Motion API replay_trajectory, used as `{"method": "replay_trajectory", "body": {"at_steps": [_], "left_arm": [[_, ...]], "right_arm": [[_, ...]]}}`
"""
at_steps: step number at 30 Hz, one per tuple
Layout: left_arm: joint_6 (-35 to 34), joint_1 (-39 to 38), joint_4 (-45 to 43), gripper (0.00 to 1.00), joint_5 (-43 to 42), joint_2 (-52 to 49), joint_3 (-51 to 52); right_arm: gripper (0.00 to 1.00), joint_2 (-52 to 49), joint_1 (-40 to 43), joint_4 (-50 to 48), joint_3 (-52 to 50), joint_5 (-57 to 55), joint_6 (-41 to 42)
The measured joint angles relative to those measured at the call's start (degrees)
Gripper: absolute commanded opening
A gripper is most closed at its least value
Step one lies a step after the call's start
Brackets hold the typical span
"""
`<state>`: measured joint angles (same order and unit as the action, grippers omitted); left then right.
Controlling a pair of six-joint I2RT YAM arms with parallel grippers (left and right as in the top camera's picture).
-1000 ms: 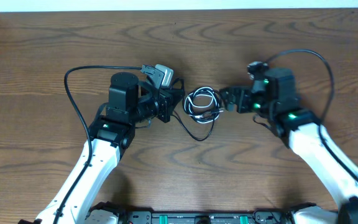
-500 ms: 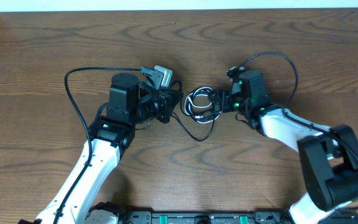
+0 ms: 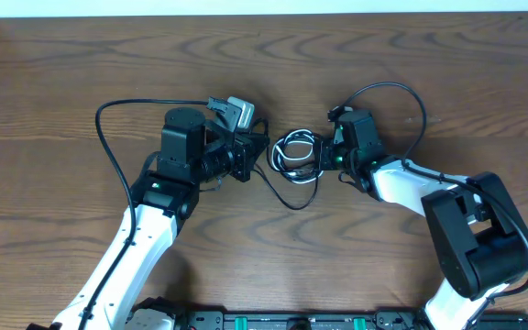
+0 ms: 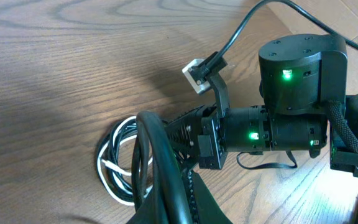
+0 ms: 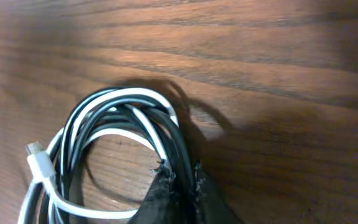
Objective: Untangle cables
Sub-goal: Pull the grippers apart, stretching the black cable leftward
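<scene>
Nearest the arm bases, well short of the cables [image 3: 296,154], a dark rail [image 3: 291,322] with green fittings ran along the near edge of the tabletop [image 3: 62,55], and two white-sleeved arms reached away from it toward the coil. The tabletop was dark brown wood with broad, wavy grain, matte, with soft sheen patches in the wrist views. The cables lay as a small coil of black and white loops flat on the wood between the two arms, one loose black strand sagging from the coil toward the rail. The left end effector [image 3: 262,152] was well above the table, left of the coil, and was pinched closed, a black strand rising from its tip in its own wrist view, where the cables [image 4: 120,163] lay just beyond it. The right end effector [image 3: 318,156] met the coil's right side, its jaws also closed tight; its wrist view showed the fingertips [image 5: 166,190] clamped on black strands of the cables [image 5: 114,118], with a white plug [image 5: 38,160] at the left of the coil. Thick black wires [image 3: 100,128] arched off both arms to either side of the coil. Beyond the coil the wood ran bare to the far edge, where a pale strip [image 3: 246,7] showed; what it belonged to could not be told.
</scene>
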<state>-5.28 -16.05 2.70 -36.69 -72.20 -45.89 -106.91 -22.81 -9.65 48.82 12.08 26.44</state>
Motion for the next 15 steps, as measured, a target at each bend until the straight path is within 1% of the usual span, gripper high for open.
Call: {"method": "replay_trajectory", "body": {"at_steps": [4,7,9,13,15], "left_arm": [[1.60,0.33,0.20,0.07,0.94,0.00,0.00],[2.45,1.79,1.40,0.07,5.31,0.00,0.00],[2.64,3.23,2.64,0.07,10.10,0.00,0.00],[2.69,6.34,5.88,0.07,22.12,0.00,0.00],[2.08,7.98,7.80,0.07,28.70,0.00,0.00]], "right_arm": [[0.01,0.04,1.46,1.46,0.20,0.39,0.33],[0.01,1.18,5.03,4.81,0.44,0.70,0.28],[0.01,2.45,8.41,7.23,0.46,0.55,0.15],[0.01,5.84,15.93,12.35,0.44,-0.46,-0.28],[0.01,7.50,18.38,14.14,0.44,-0.83,-0.87]]}}
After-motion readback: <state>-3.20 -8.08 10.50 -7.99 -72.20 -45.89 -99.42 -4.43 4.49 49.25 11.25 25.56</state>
